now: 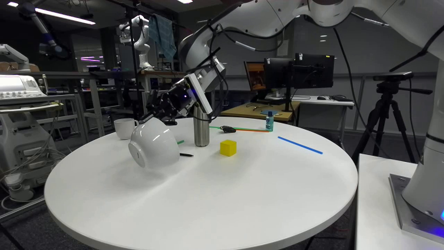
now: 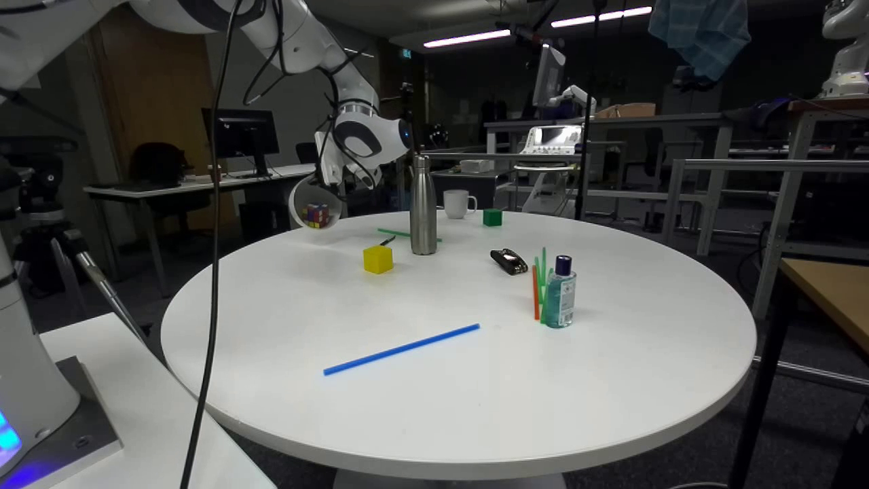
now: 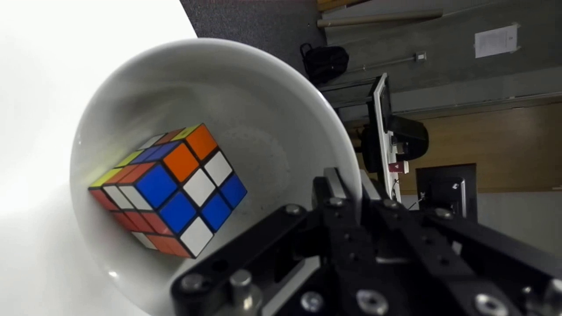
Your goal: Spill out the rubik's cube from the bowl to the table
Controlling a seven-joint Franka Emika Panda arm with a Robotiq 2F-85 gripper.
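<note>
While tool [image 3: 352, 184] grips bowl [image 1: 155, 146], Rubik's cube [image 3: 173, 191] inside, yellow blk [image 1: 228, 148] nr, steel btl [image 2: 423, 212] nr

A plain yellow block [image 2: 377, 259] sits near a tall, upright silver metal bottle [image 2: 423, 216]; a thin black pen [image 1: 186, 155] lies close by; a white mug with a handle [image 2: 455, 204] stands near a small green block [image 2: 492, 217]; a long blue straw [image 2: 402, 350] lies well apart; a little see-through bottle with blue-green liquid [image 2: 560, 299] stands just beside an orange-red straw [image 2: 535, 293] and thin green straws [image 2: 544, 261].
</note>
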